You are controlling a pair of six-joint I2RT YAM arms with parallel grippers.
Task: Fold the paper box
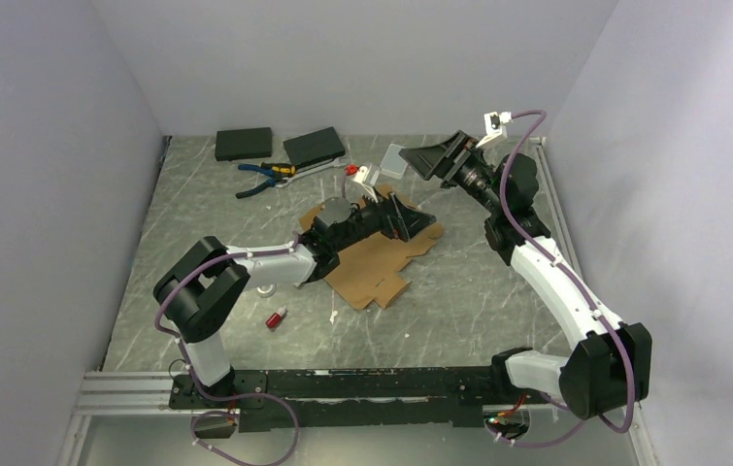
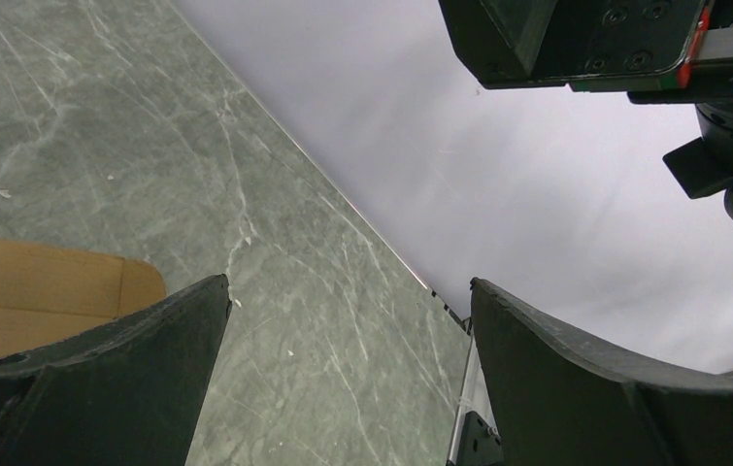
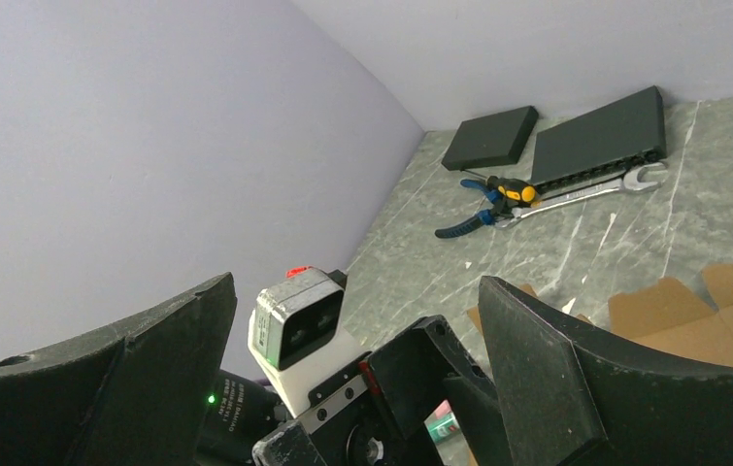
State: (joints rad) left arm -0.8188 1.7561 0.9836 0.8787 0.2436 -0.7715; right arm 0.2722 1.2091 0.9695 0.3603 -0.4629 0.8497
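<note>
1. Top view.
   - Item: flat brown die-cut cardboard paper box [image 1: 382,267]. It lies unfolded on the grey marbled surface [image 1: 479,301], about mid-field, with flaps and tabs spread.
   - My left tool [image 1: 418,223] hangs well above the sheet's right edge, jaws wide, holding nothing. It does not touch the card.
   - My right tool [image 1: 423,160] hangs raised toward the far right, jaws wide and empty, just beside a small translucent white plastic case [image 1: 396,160].
   - At the far edge: a pair of flat black rectangular boxes [image 1: 244,144], blue-and-yellow-handled pliers [image 1: 263,177] and a silver wrench [image 1: 318,168].
   - A small red bottle [image 1: 275,316] lies near my left arm.
2. Left wrist view. My fingers stand far apart with only bare surface between them. A rounded corner of the paper box shows beside the left finger. The right tool sits overhead at upper right.
3. Right wrist view. My fingers are spread with nothing gripped, and the left arm's wrist lies below them. Flaps of the paper box show at lower right, and the pliers, wrench and black boxes lie beyond.
4. Step in hand, as I judge it: the approach, since no panel is raised yet. The next move calls for lowering the left tool onto a flap edge, closing on it and lifting it along its crease. The right tool should come down to pin the sheet.
</note>
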